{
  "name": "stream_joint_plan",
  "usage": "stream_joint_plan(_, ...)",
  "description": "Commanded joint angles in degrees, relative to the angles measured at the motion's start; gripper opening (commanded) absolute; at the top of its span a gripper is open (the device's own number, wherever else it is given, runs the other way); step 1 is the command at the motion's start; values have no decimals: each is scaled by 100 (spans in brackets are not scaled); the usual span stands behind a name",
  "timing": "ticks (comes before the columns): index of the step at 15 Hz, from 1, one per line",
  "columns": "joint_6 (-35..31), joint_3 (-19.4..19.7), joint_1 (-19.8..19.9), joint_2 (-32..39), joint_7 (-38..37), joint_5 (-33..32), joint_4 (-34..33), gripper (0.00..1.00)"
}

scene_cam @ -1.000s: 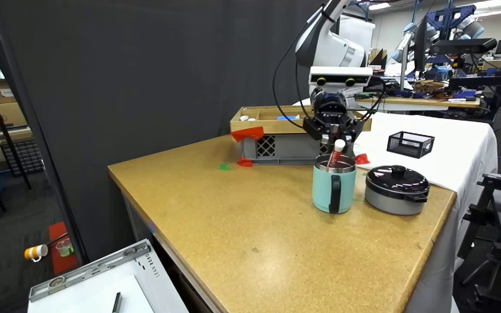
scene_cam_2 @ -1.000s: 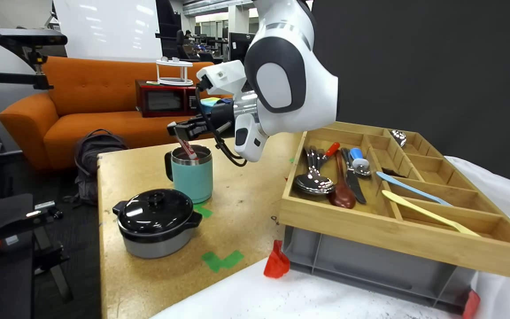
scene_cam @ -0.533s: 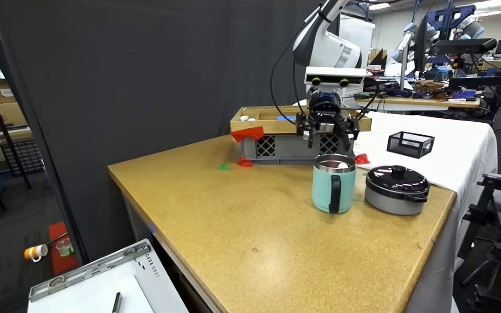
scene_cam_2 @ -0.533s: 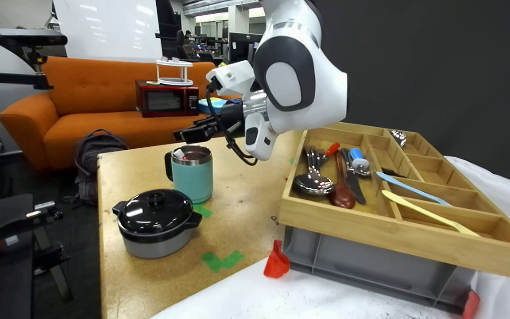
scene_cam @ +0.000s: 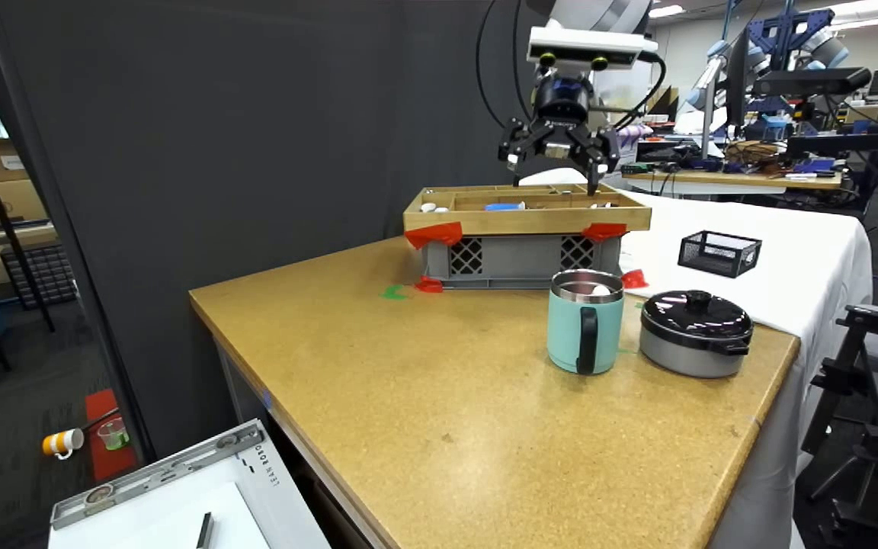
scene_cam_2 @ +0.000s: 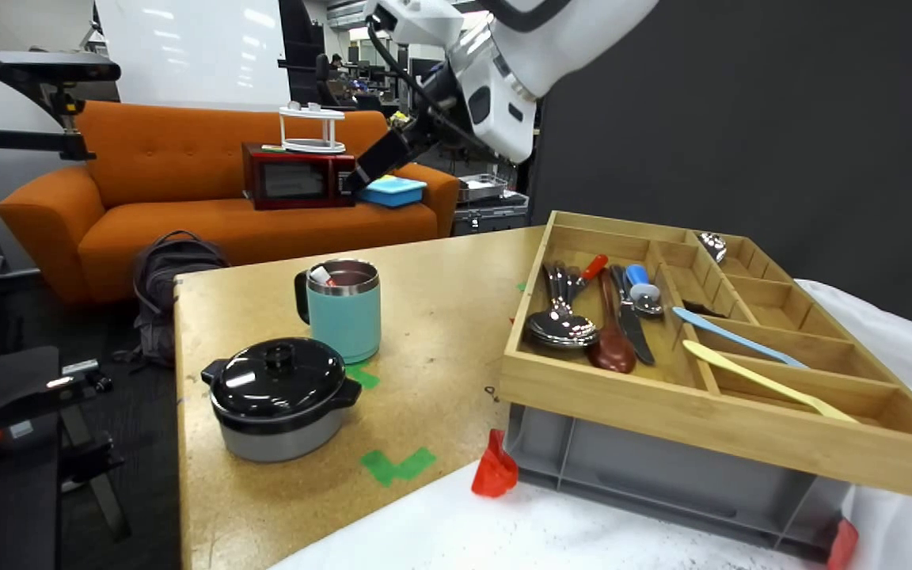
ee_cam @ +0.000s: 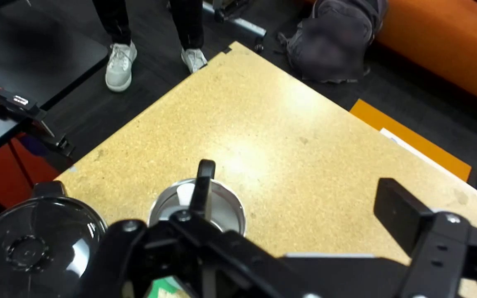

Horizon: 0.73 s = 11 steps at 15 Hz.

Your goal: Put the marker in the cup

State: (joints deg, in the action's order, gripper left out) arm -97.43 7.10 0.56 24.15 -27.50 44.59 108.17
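The teal cup (scene_cam: pixel 567 335) stands upright on the table, seen in both exterior views. Inside it leans the marker, its whitish end (scene_cam_2: pixel 320 275) with a bit of red just inside the rim; its lower part is hidden by the cup wall. From above, the wrist view gives the marker's white end (ee_cam: pixel 185 193) inside the cup's steel rim (ee_cam: pixel 238 207). My gripper (scene_cam: pixel 554 183) is raised well above the table, behind and higher than the cup in this exterior view. Its fingers (ee_cam: pixel 402 215) stand wide apart with nothing between them.
A grey pot with a black lid (scene_cam_2: pixel 278 396) sits close beside the cup. A wooden cutlery tray (scene_cam_2: pixel 729 412) rests on a grey crate (scene_cam: pixel 515 267) at the table's end. A black mesh basket (scene_cam: pixel 719 254) is on the white cloth.
The gripper has opened and let go of the marker, which has dropped lower into the cup. After that, the arm has risen away from the cup. The cup has stayed put.
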Motion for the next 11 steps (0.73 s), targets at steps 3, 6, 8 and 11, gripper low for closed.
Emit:
stream_joint_plan(3,-1047,16,-141,-1076,-700,-760,651,100)
stream_joint_plan(6,-1397,-47,-91,-1567,-967,-1103,833,100)
stream_joint_plan(8,-1587,-95,-72,-1844,-1123,-1315,942,100)
stream_joint_plan(11,-1776,-193,-59,-2112,-1362,-1646,1066,100)
